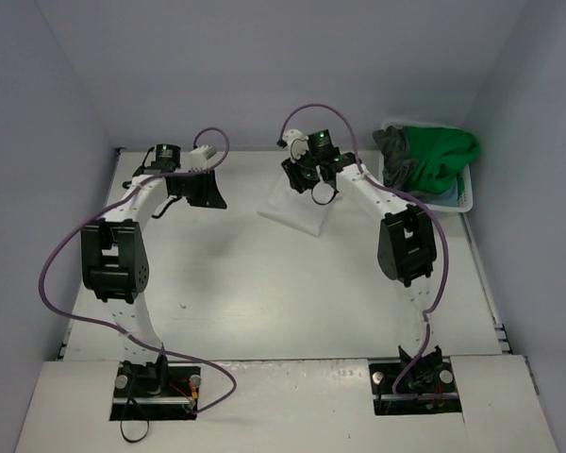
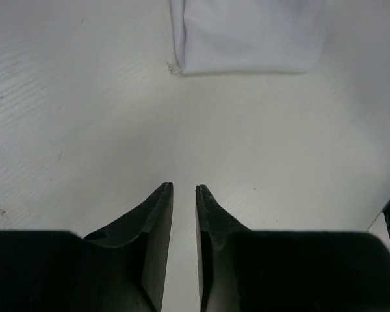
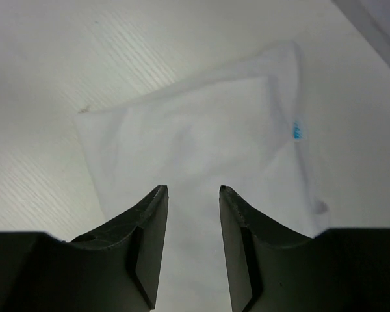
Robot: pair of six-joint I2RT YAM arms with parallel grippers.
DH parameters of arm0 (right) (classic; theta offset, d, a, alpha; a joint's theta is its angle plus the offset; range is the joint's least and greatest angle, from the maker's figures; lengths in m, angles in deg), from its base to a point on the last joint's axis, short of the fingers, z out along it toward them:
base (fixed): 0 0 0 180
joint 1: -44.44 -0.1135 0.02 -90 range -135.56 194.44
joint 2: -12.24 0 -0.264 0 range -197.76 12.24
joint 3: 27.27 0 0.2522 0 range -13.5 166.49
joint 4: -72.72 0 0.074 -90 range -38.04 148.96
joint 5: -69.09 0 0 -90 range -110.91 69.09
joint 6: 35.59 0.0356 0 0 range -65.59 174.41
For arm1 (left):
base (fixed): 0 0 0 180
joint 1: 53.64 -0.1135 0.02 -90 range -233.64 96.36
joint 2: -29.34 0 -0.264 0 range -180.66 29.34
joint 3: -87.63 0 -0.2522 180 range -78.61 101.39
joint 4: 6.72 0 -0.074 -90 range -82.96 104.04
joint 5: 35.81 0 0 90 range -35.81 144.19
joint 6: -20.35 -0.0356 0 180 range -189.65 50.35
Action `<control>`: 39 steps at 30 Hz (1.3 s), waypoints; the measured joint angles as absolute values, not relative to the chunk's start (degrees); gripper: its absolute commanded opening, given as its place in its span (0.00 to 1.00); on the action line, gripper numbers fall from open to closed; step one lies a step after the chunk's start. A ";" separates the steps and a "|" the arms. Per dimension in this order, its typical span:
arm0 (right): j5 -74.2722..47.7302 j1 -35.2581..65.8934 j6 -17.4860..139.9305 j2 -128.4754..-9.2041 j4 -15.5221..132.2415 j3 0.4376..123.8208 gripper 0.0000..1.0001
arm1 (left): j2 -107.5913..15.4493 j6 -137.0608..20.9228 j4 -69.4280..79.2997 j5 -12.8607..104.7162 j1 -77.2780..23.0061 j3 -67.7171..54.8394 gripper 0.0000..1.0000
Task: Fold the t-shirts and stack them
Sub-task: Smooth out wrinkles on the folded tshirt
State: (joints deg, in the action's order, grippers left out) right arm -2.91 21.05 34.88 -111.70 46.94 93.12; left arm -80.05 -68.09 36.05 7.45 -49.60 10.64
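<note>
White desk (image 1: 264, 283), open room from its left edge up to the folded white t-shirt (image 1: 297, 209). Left of that shirt, apart from it: left pincer (image 2: 184, 188), tips narrowly parted, nothing between. Over the shirt: right pincer (image 3: 194, 190), tips apart, gripping nothing. Right of the shirt, at the desk's far right edge: laundry basket (image 1: 464, 196) heaped with dark grey t-shirt (image 1: 393, 151) and green t-shirt (image 1: 441, 156); anything beneath hidden.

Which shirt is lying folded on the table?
The white t-shirt, under the right tool; the green shirt and dark grey shirt sit bunched in the basket.
</note>
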 measured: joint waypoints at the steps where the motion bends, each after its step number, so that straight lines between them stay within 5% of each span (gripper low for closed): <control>1: -2.61 20.24 34.90 -112.73 46.84 94.02 0.34 | -80.05 -68.11 35.95 7.36 -50.02 9.84 0.15; 16: -0.40 17.77 34.99 -123.94 46.33 96.23 0.33 | -78.67 -68.11 33.56 4.85 -53.38 5.84 0.14; 30: 8.06 14.66 21.90 -109.60 46.38 73.67 0.36 | -78.98 -67.23 31.62 3.58 -52.99 4.83 0.14; 39: 11.49 17.07 21.79 -106.69 42.66 71.22 0.44 | -85.84 -65.09 30.79 2.88 -47.88 4.87 0.19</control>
State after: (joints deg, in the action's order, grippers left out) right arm 11.49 17.07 21.79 -106.69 42.66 71.22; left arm -85.84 -65.09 30.79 2.88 -47.88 4.87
